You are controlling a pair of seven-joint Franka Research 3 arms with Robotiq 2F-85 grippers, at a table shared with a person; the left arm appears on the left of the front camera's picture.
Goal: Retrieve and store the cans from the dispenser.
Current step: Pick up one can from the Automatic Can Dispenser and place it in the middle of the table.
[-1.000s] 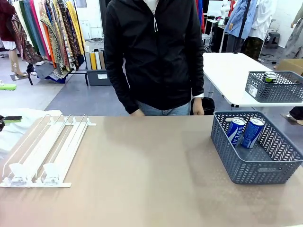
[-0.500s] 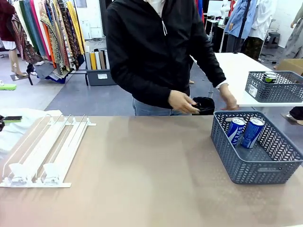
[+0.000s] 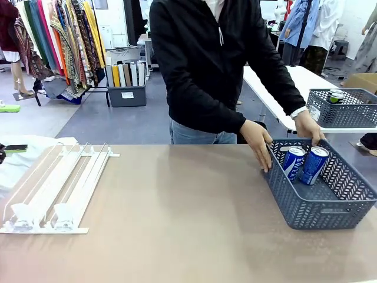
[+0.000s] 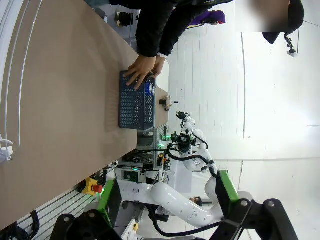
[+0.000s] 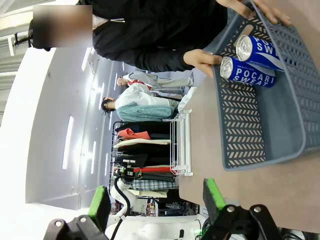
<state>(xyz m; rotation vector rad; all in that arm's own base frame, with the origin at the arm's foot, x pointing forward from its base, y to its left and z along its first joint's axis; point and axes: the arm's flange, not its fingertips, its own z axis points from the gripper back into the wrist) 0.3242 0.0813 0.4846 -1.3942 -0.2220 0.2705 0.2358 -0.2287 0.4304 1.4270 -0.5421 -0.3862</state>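
A: Where are the cans (image 3: pixel 304 163)?
B: In the grey basket (image 3: pixel 330 207), well away from both grippers.
A: Grippers?
B: Left gripper (image 4: pixel 165 222) and right gripper (image 5: pixel 155 212) gape wide, empty. Dispenser (image 3: pixel 56 186) sits on the tabletop (image 3: pixel 177 224).

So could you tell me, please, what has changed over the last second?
The person moved to picture right, leaned over and put both hands on the far rim of the grey basket, which they were not touching before. The two blue cans in it, the basket itself and the white dispenser have not moved.
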